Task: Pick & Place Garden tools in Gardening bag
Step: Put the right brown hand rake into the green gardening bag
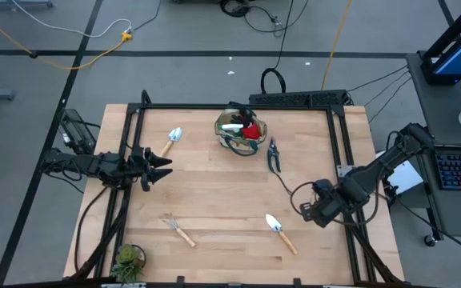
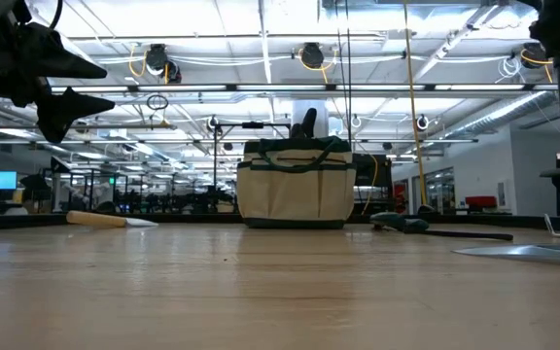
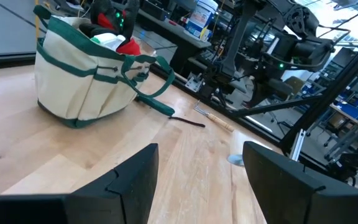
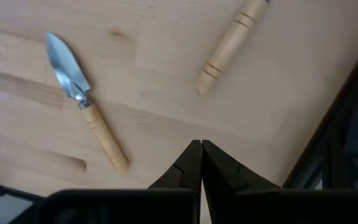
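From above, your gardening bag (image 1: 241,132) sits at the far middle of the wooden table (image 1: 222,200), with a red-and-black item (image 1: 250,130) and other tools poking out of its top. A trowel (image 1: 171,139) lies to its left, black pruning shears (image 1: 274,154) just to its right. A hand fork (image 1: 179,230) and a second trowel (image 1: 280,232) lie near the front edge, a potted plant (image 1: 127,260) at the front left corner. Your left gripper (image 1: 160,168) hovers at the left side, jaws apart and empty; your right gripper (image 1: 304,210) waits at the right side beside the second trowel.

At table height, the bag (image 2: 295,185) stands upright in the centre, the left gripper (image 2: 61,87) hanging above the table at upper left.

Your left wrist camera looks between spread fingers (image 3: 129,183) toward the bag (image 3: 86,78), the shears (image 3: 160,109) just beyond it.

Your right wrist camera shows fingers (image 4: 194,168) pressed together, holding nothing, above a trowel (image 4: 86,99) and a second wooden handle (image 4: 232,43).
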You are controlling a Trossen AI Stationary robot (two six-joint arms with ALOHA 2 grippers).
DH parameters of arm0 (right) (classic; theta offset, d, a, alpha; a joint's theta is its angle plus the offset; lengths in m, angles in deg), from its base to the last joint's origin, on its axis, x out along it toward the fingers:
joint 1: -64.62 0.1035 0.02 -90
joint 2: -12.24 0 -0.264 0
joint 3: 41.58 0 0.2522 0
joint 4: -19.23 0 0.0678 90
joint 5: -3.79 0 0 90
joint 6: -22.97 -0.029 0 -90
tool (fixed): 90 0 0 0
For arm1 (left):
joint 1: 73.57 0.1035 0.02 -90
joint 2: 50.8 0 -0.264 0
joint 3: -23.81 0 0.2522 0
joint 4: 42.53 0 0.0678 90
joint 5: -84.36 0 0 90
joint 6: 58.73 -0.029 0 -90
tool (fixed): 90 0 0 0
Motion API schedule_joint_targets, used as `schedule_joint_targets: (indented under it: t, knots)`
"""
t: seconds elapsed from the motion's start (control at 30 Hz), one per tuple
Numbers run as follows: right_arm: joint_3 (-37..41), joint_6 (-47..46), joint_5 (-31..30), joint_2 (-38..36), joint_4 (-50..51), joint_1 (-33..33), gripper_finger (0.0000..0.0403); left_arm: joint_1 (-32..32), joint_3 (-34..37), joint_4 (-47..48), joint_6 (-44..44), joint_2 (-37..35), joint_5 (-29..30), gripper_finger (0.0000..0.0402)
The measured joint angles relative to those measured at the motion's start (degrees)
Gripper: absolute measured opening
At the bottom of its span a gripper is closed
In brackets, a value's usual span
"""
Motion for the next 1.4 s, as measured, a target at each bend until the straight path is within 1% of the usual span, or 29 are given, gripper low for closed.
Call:
schedule_joint_targets:
  t: [0.2,0.43,0.57,0.7,0.9,1.1,1.23,1.4]
  knots:
    - [0.0,-4.5,-0.1,0.1,0.4,1.4,0.0001,0.0,0.0,0.0,0.0,0.0,0.0,0.0241]
    - [0.0,-4.7,-0.6,0.1,1.3,1.4,0.0007,0.0,0.0,0.0,0.0,0.0,0.0,0.0241]
    - [1.4,-5.8,-3.1,0.1,1.4,1.4,0.0020,0.0,0.0,0.0,0.0,0.0,0.0,0.0241]
    - [5.7,-5.6,-3.2,0.1,-2.3,1.4,0.0046,0.0,0.0,0.0,0.0,0.0,0.0,0.0241]
    - [13.3,-4.5,-3.2,0.1,-12.2,1.4,0.0111,0.0,0.0,-0.1,0.0,0.0,0.0,0.0241]
    - [17.3,-7.3,-3.3,0.1,-14.5,1.4,0.0168,0.0,0.0,-0.1,0.0,0.0,0.0,0.0241]
    - [18.3,-10.0,-3.3,0.1,-14.5,1.4,0.0188,0.0,0.0,-0.1,0.0,0.0,0.0,0.0241]
    - [20.2,-13.2,-3.3,0.1,-16.1,1.4,0.0198,0.0,0.0,-0.1,0.0,0.0,0.0,0.0241]
